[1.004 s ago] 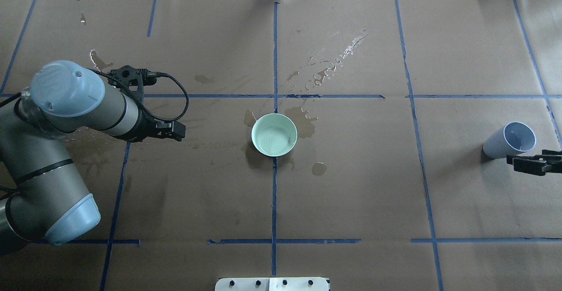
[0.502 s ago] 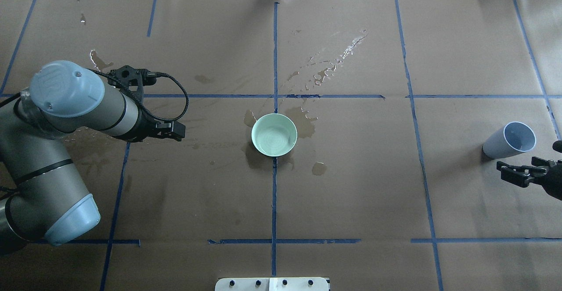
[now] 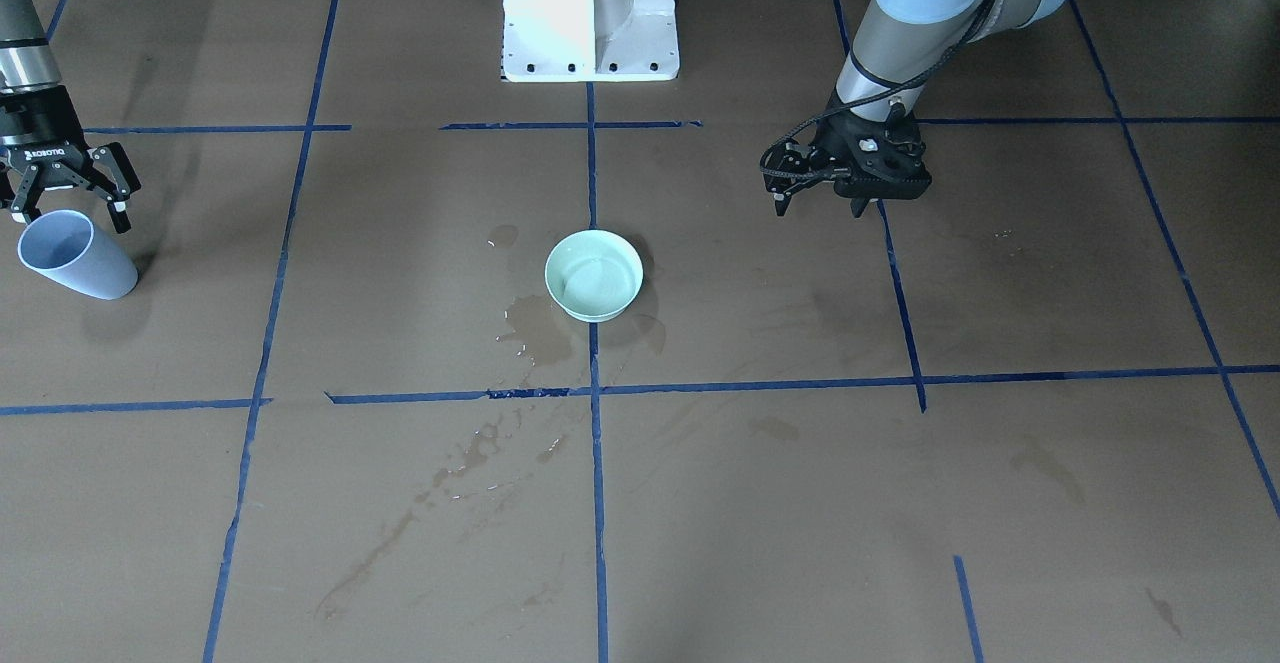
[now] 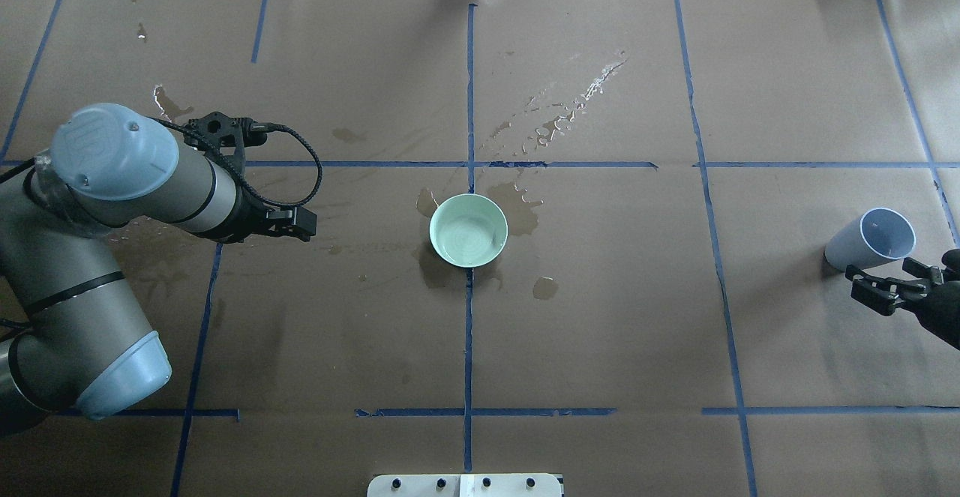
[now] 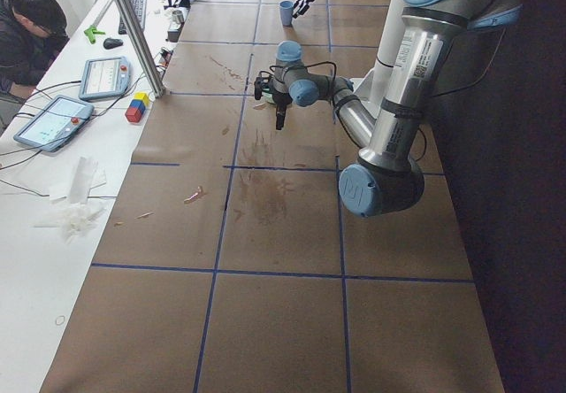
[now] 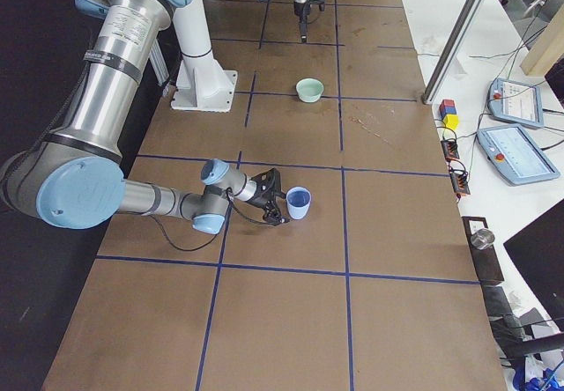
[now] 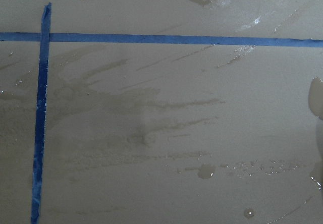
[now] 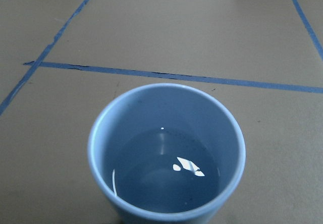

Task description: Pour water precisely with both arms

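A light blue cup (image 8: 126, 133) stands upright at the table's right end (image 4: 870, 241) and holds clear water (image 8: 171, 178) that glints. My right gripper (image 4: 886, 283) is open and empty, just short of the cup on the robot's side, apart from it (image 3: 66, 193). A pale green bowl (image 4: 469, 230) stands at the table's middle (image 3: 594, 275). I cannot tell whether it holds water. My left gripper (image 4: 302, 223) hangs open and empty over the wet paper, well left of the bowl (image 3: 857, 205).
Brown paper with blue tape lines (image 4: 469, 332) covers the table. Spilled water glints beyond the bowl (image 4: 577, 103), and damp stains ring the bowl (image 3: 540, 328). The white pedestal (image 3: 590, 13) stands at the robot's edge. An operator (image 5: 26, 30) sits by tablets.
My right gripper has come down and shifted a little left beside the cup, and its fingers now show spread. The left arm, cup and bowl have not moved.
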